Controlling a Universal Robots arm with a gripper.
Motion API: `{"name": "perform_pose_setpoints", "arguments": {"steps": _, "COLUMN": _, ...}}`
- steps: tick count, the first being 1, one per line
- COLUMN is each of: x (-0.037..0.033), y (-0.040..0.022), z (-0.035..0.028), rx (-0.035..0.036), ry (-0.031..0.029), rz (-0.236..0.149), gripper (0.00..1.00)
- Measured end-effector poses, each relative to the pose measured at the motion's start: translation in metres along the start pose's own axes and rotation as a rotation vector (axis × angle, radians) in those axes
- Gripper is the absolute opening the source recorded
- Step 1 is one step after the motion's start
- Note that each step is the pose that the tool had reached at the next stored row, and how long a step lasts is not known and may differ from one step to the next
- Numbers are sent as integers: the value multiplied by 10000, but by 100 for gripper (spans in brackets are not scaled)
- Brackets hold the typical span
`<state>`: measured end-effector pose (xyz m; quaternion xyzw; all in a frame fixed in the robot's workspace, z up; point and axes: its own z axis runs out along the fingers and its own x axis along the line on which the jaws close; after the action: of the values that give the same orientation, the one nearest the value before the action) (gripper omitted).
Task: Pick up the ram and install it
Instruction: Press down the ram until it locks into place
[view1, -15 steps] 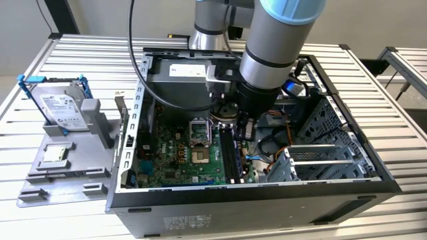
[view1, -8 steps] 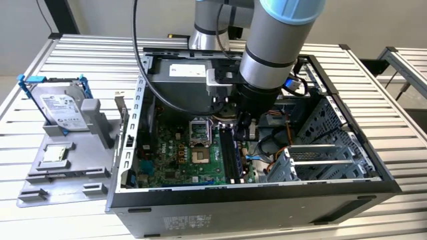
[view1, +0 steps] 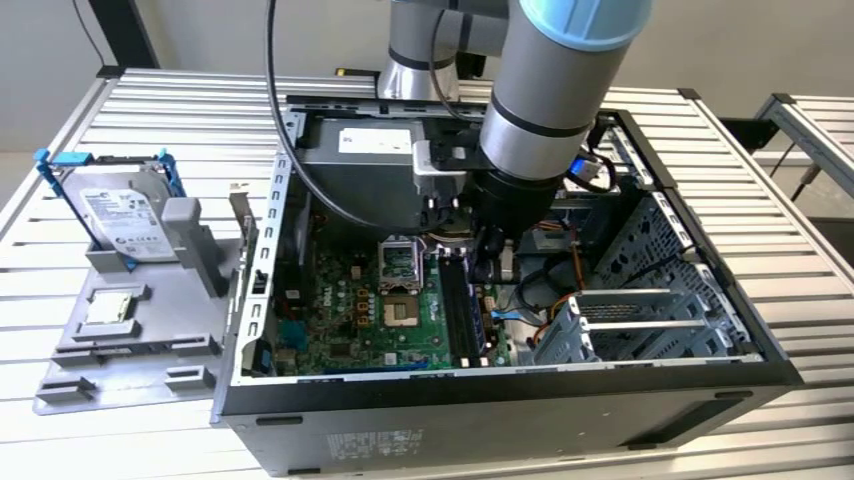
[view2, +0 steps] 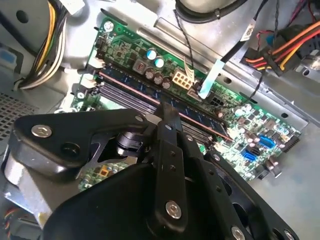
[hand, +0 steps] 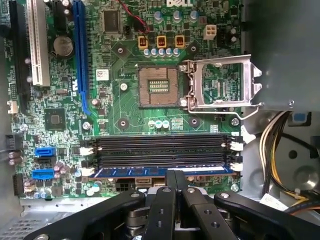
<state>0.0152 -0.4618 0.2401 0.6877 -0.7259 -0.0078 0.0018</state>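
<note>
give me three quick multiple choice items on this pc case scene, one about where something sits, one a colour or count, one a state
1. Where does the ram sit in the first wrist view?
A. in the memory slot nearest the gripper
B. on the grey tray outside the case
C. across the processor socket

2. What colour are the rails on the hard drive standing on the exterior view's left?
A. red
B. blue
C. yellow

3. How does the processor socket stand?
A. holding a chip under a cooler
B. covered by a closed frame
C. bare, with its metal frame swung open beside it

Answers: 1 A, the blue stick lies in the slot row right at the tips of the gripper. 2 B, blue rails flank the silver drive. 3 C, the socket's contacts show and the frame lies to the side.
</note>
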Motion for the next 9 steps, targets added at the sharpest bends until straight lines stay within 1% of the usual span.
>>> {"name": "perform_pose_setpoints", "arguments": {"steps": 5, "x": 64, "y": -5, "z": 23, "rx": 9, "ry": -1, "rz": -123, "gripper": 0}}
{"name": "perform_pose_setpoints", "arguments": {"steps": 8, "x": 144, "y": -9, "z": 31, "rx": 9, "ry": 2, "rz": -164, "gripper": 0}}
{"name": "perform_pose_setpoints", "arguments": {"steps": 9, "x": 145, "y": -9, "z": 32, "rx": 9, "ry": 7, "rz": -164, "gripper": 0}}
